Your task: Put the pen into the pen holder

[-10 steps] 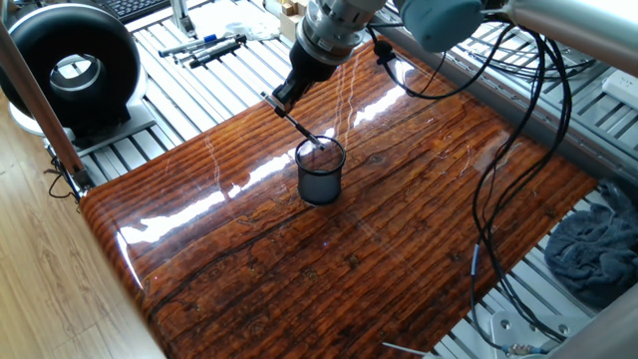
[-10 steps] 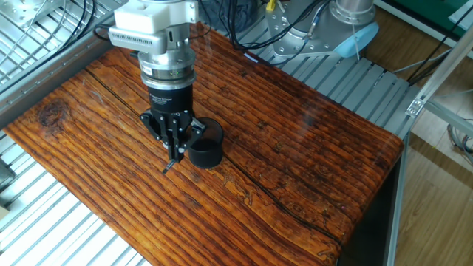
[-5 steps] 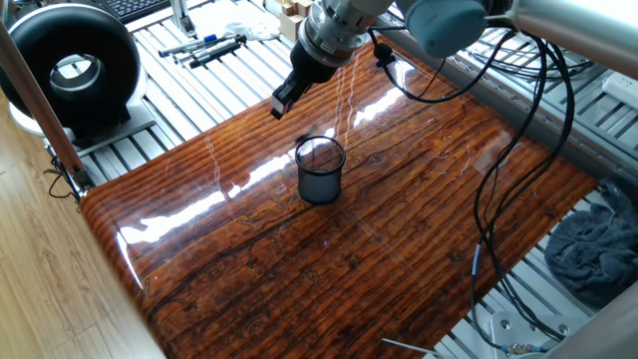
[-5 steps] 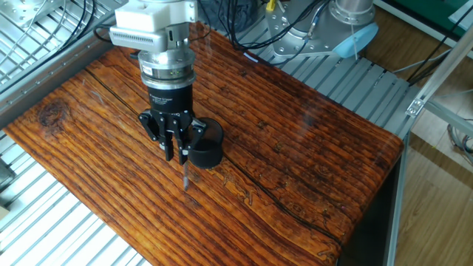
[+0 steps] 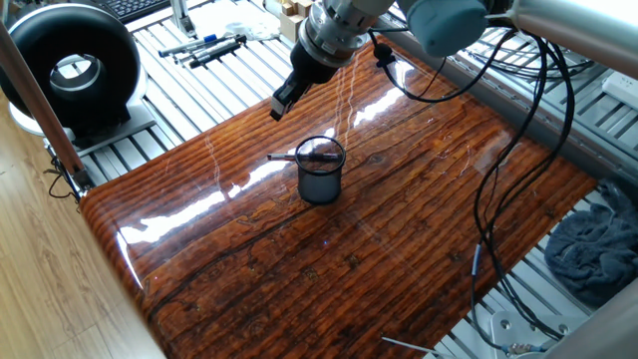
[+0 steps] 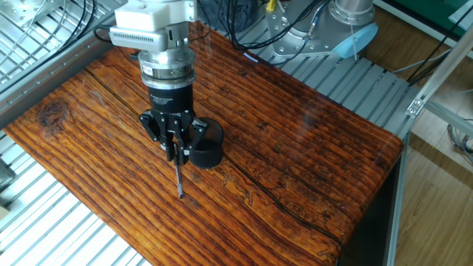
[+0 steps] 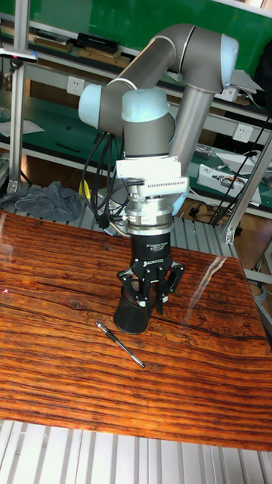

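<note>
Pen [image 7: 119, 343] now flat on table [image 7: 60, 378], released.

1. Arm [image 7: 198, 57]: thick grey tubes, pale blue joint caps.
2. Wrist: white ribbed block above a black cylinder with small white lettering.
3. Pincer [image 7: 149, 293]: black.
4. Black cables [image 5: 498, 150] trail from the arm.
</note>
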Controlling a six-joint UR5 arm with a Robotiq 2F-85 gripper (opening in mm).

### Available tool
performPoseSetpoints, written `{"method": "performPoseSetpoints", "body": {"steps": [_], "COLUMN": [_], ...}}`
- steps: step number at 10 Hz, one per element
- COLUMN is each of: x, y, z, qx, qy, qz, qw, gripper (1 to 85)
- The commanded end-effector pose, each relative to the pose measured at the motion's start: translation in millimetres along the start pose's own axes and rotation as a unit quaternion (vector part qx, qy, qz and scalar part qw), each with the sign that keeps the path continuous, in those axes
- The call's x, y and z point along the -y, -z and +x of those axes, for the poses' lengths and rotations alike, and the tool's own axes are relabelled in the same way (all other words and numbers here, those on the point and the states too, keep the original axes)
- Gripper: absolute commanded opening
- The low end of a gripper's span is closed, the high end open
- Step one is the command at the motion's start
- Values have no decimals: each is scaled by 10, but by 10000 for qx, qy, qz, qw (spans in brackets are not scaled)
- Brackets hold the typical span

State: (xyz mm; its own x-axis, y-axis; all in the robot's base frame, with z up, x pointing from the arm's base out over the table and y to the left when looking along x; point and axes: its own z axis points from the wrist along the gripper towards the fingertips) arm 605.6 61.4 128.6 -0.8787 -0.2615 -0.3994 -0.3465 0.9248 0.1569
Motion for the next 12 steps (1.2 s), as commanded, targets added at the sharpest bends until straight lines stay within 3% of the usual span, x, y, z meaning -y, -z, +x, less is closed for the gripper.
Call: {"method": "performPoseSetpoints", "body": {"steps": [1,2,6,7,10,12], "x": [121,170,202,263,272,356], "y": [-51,-52,-98,-111,-203,-242], "z": [320,394,333,324,237,150], "qx": [-799,-972,-959,-1013,-1131,-1159], "qy": [303,426,429,584,732,989], "qz": [94,177,248,351,403,599], "qw": [9963,9942,9942,9925,9901,9865], "gripper": [300,300,293,293,293,250]}}
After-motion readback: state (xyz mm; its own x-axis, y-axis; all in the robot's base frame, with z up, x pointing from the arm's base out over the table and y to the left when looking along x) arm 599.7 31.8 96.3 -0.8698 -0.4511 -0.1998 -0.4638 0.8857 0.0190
